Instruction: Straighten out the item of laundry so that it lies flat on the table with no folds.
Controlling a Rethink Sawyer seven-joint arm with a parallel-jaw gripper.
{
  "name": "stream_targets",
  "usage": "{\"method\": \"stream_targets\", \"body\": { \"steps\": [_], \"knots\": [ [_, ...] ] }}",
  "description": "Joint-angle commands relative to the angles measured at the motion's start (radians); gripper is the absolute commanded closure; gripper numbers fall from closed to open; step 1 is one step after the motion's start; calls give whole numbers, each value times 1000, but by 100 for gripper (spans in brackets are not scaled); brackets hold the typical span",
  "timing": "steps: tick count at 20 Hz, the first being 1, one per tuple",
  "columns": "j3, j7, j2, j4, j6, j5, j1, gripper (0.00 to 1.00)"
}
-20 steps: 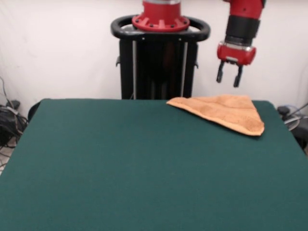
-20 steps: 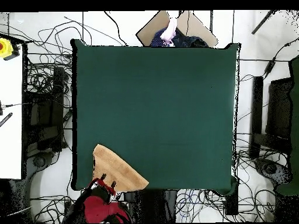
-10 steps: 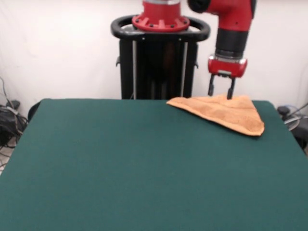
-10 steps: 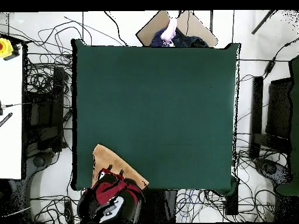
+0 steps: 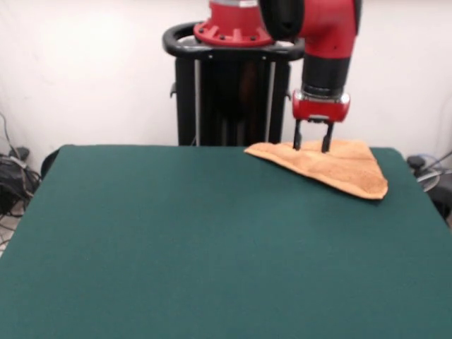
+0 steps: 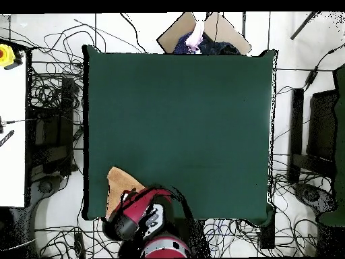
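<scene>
The orange-tan towel [image 5: 332, 164] lies folded into a triangle at the far right corner of the green table [image 5: 212, 240], next to the pedestal. In the overhead view only its left corner [image 6: 118, 183] shows; the arm hides the rest. My gripper [image 5: 311, 148] points straight down with its fingers [image 5: 297, 140] open, tips at the towel's far edge, touching or just above the cloth. It holds nothing.
The black pedestal [image 5: 233, 92] stands right behind the towel. Cables lie on the floor around the table [image 6: 47, 101]. An open cardboard box with cloths in it shows at the top edge of the overhead view.
The gripper has come down and moved left in the front view, from above the towel's right part to its far edge. The towel has not moved.
</scene>
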Motion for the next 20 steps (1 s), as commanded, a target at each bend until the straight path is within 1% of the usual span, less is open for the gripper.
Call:
{"method": "stream_targets", "body": {
  "steps": [1,4,9,13,17,20],
  "knots": [
    [269,-262,-13,-104,99,-129,-62,0],
    [315,-272,11,-101,98,-156,-91,0],
    [347,-263,41,-95,51,-214,-90,0],
    [308,-219,74,-123,6,-256,-35,0],
    [225,-148,114,-173,-40,-283,54,0],
    [163,-105,148,-214,-81,-285,113,0]
  ]
}}
